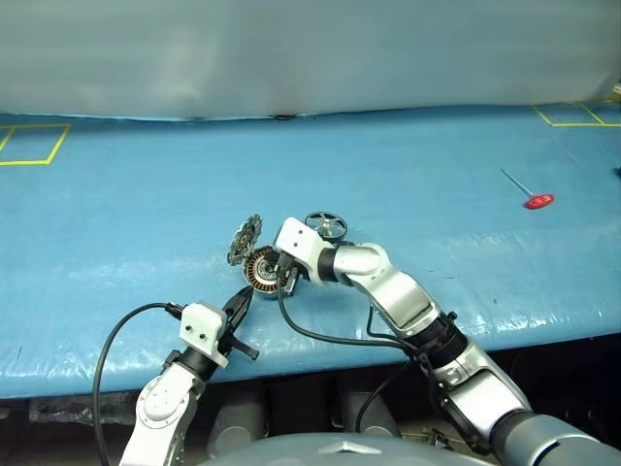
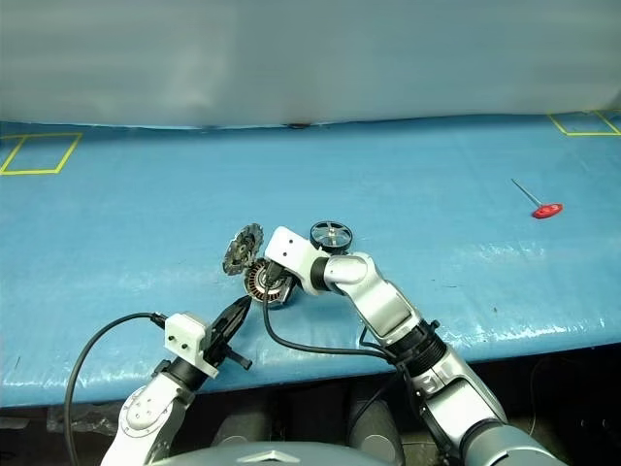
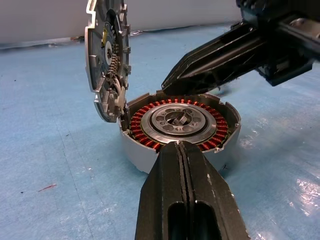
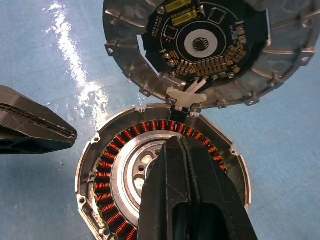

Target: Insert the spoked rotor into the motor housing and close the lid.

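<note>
— Both claws are clamped shut and empty: right gripper (image 1: 282,275) over the motor housing (image 1: 262,267), left gripper (image 1: 240,304) beside it; spoked rotor (image 1: 326,226) sits behind.

— Wrist view: the lid (image 3: 107,60) stands hinged open, so a nudge could probably slam it before the rotor's in.

The two head views look forward and down over a blue table (image 1: 408,155) from well back. Each wrist view sits close behind its own fingers — the left nearly level, the right steeply from above — and both share the motor housing (image 3: 180,127) and open lid (image 4: 200,45).
</note>
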{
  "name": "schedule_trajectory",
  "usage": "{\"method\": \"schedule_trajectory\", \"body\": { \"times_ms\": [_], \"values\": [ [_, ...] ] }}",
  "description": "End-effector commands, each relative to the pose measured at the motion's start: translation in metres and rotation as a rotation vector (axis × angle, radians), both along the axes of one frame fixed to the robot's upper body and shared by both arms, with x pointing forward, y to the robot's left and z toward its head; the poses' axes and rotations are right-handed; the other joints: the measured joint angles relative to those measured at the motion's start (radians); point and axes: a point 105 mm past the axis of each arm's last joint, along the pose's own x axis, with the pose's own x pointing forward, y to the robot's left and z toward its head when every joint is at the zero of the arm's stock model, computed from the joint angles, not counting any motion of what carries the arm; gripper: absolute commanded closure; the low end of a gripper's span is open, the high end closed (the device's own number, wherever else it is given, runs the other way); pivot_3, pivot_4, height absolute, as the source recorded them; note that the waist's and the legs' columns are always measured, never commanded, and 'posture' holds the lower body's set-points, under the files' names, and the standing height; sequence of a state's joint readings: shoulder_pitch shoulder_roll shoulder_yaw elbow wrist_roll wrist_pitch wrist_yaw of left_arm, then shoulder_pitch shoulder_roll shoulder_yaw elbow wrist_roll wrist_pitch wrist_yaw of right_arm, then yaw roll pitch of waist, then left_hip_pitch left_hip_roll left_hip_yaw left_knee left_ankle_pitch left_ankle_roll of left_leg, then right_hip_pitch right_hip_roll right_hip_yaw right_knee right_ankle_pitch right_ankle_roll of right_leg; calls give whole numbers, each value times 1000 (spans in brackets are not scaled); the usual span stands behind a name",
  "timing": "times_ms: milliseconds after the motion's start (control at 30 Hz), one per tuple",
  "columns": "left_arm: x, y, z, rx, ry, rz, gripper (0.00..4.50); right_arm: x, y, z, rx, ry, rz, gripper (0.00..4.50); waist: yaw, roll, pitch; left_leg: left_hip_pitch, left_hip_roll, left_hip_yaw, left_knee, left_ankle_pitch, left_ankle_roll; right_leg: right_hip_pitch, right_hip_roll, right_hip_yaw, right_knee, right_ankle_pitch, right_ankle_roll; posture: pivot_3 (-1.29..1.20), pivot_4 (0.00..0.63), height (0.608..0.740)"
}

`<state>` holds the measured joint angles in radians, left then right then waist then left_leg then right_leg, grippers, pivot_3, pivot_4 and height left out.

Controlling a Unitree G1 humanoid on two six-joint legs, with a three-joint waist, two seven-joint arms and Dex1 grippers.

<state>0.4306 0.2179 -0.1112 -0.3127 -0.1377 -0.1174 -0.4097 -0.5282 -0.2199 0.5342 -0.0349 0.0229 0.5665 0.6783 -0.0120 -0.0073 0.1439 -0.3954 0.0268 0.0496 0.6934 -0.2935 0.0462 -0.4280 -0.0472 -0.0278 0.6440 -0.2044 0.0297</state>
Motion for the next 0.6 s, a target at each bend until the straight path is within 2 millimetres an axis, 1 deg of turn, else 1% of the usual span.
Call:
{"method": "schedule_trajectory", "body": {
  "times_ms": [33,300,600],
  "values": [
    [-1,-5,5,-18,-28,-14,4500,2,7,9,21,-38,26,4479,0,0,0,0,0,0,0,0,0,0,0,0,0,0,0,0,150,740],
    [-1,-11,5,-26,-24,-36,4500,-3,14,6,12,-28,66,4479,0,0,0,0,0,0,0,0,0,0,0,0,0,0,0,0,150,740],
    [0,-14,-1,-27,-16,-47,4500,-7,9,2,-5,-18,83,4479,0,0,0,0,0,0,0,0,0,0,0,0,0,0,0,0,150,740]
  ]
}}
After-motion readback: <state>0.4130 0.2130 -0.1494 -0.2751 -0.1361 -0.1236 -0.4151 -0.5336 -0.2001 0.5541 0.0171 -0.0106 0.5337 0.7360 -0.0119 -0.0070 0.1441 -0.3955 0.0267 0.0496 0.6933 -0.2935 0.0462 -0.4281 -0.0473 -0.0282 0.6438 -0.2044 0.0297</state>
